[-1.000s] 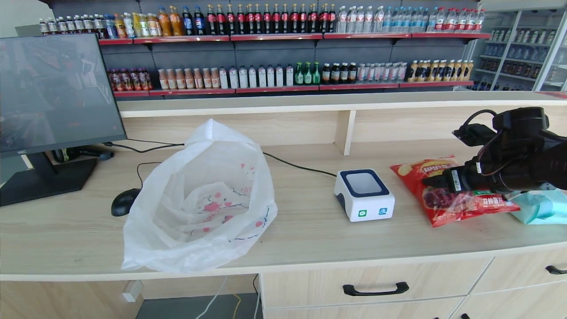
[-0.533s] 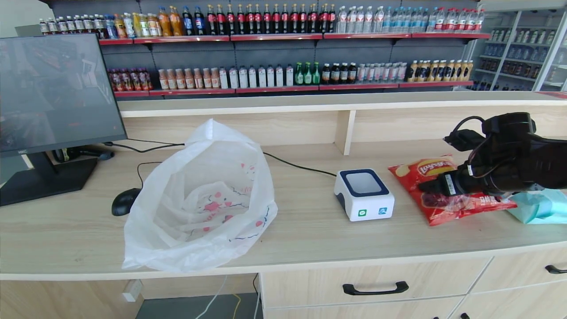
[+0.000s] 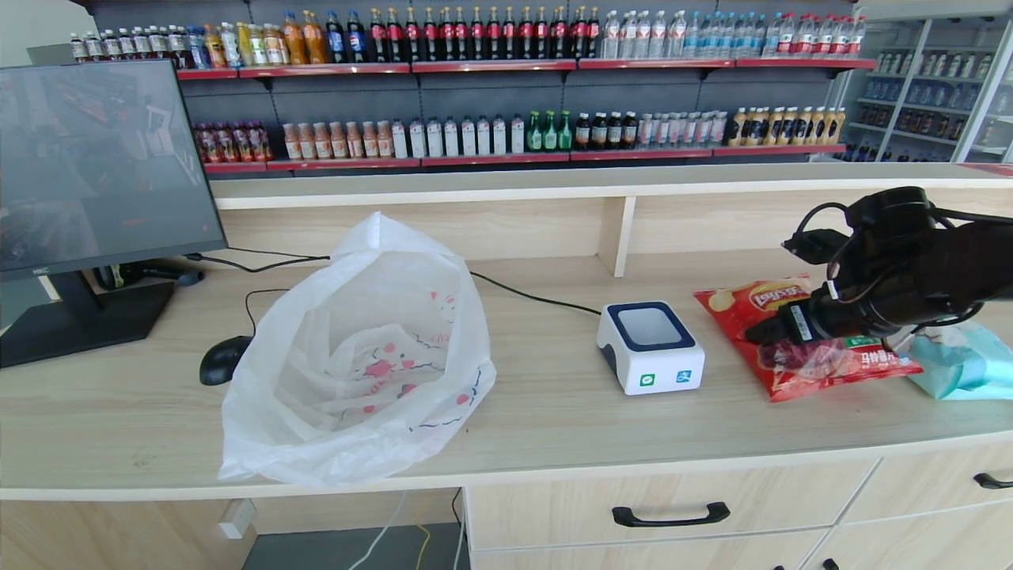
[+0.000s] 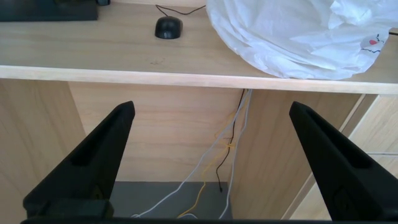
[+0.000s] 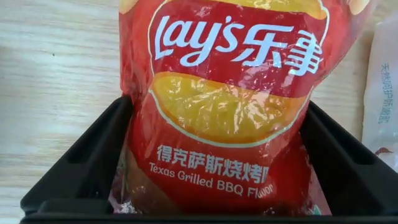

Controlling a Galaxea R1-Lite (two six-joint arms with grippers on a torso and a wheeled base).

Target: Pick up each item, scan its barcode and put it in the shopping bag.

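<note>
Right gripper has edged a touch to its own left over the last second, the wrist dipping and then lifting again, and the chip bag barely shifted under it on the way. Now, from the far left: the left gripper is held in front of the counter, slightly above the height of its top, its two fingers spread wide apart with nothing between them, cables dangling beyond them under the top. Up on the counter, well away on the right gripper's left, stands the monitor, then the black mouse, and just beside the mouse the white shopping bag, mouth open and sagging. Closer in sits the white scanner, near the right gripper's left side but apart from it, window facing up. And here is the action: the red chip bag lies on the counter right under the right gripper, which comes in from the bag's right. The wrist view shows the black fingers wide open on both sides of the bag, the foil lying between them, so they are not clamped on it. Just past the gripper's right, touching the chip bag's edge, lies a teal pack.
</note>
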